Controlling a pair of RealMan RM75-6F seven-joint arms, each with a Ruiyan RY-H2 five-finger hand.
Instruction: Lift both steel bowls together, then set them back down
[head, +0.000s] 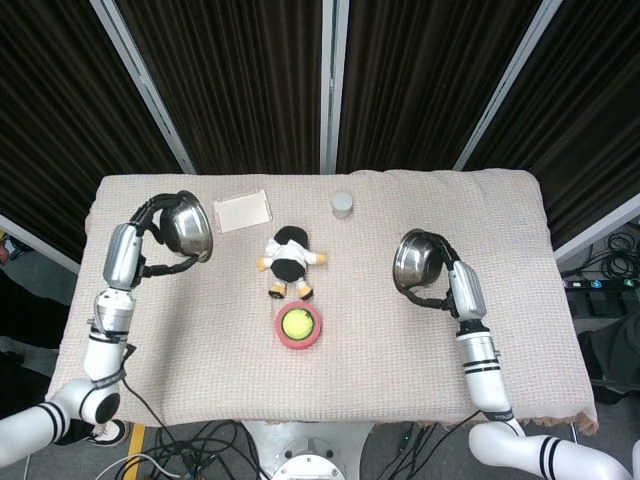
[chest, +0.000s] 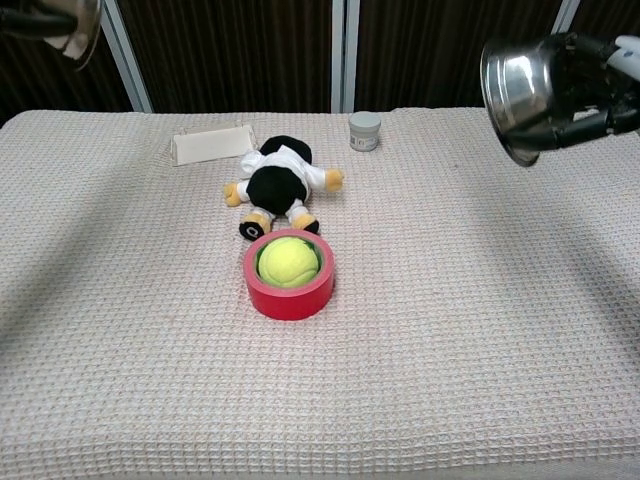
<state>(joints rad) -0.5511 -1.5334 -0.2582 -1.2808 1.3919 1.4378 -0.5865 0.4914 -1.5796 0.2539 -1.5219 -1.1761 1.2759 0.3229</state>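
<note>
Both steel bowls are in the air, well above the table. My left hand (head: 150, 240) grips the left bowl (head: 188, 225), which is tipped on its side with the mouth facing right; in the chest view only its rim (chest: 78, 25) shows at the top left corner. My right hand (head: 452, 287) holds the right bowl (head: 414, 259), tilted with its mouth toward the middle. In the chest view that bowl (chest: 520, 85) hangs high at the right with the right hand (chest: 598, 88) wrapped around its back.
A plush toy (head: 288, 259) lies mid-table, with a red ring holding a tennis ball (head: 298, 325) just in front of it. A white tray (head: 243, 210) and a small grey jar (head: 342, 204) stand at the back. The cloth-covered table (head: 530, 250) spreads beneath.
</note>
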